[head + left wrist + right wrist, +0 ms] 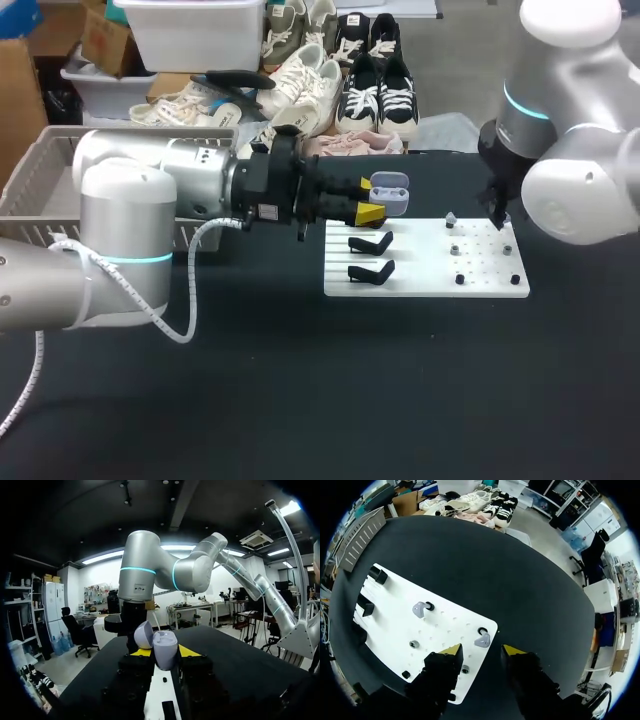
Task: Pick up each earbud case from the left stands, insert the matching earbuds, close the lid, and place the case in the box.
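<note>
Earbud case (162, 650), lid open, sits clenched in my left claw (377, 199); my right claw (481, 652) hangs released above an earbud (482, 640). Shallow fingertip grip could let the case twist.

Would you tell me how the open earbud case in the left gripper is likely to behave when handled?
The earbud case looks like smooth, rounded hard plastic, so probably stiff yet slippery in the left gripper. It seems small, so likely light. Its open lid may swing or snap shut if knocked.
</note>
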Available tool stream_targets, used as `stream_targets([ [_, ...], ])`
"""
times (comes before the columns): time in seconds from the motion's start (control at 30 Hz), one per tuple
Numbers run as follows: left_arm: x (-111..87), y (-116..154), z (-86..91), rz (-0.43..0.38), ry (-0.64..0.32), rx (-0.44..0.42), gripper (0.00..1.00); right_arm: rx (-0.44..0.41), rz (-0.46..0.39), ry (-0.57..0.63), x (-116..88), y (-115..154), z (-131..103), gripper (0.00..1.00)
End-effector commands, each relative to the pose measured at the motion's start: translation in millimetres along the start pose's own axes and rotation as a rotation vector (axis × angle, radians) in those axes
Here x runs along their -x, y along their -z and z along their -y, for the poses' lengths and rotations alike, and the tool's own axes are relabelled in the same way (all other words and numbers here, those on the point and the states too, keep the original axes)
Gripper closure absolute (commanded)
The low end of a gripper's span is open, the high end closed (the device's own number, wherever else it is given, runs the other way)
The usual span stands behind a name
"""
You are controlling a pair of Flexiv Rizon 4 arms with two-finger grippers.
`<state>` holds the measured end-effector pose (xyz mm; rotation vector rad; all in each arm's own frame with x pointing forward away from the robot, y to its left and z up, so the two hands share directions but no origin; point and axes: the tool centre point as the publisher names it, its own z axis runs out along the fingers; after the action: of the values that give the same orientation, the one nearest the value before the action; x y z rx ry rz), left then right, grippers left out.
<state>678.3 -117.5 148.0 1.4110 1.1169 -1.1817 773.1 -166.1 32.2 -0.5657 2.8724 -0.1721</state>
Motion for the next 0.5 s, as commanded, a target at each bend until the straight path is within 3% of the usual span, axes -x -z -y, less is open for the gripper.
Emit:
stream_targets([
  [0.03,-0.4,0.2,0.6,0.001,-0.002,0.002,1.0,0.001,-0.007,-0.003,3.3,-3.2,1.5,0.55],
  [0.5,-0.4,0.2,0.6,0.001,-0.002,0.002,1.0,0.003,-0.016,-0.007,5.6,-10.8,2.3,0.6],
])
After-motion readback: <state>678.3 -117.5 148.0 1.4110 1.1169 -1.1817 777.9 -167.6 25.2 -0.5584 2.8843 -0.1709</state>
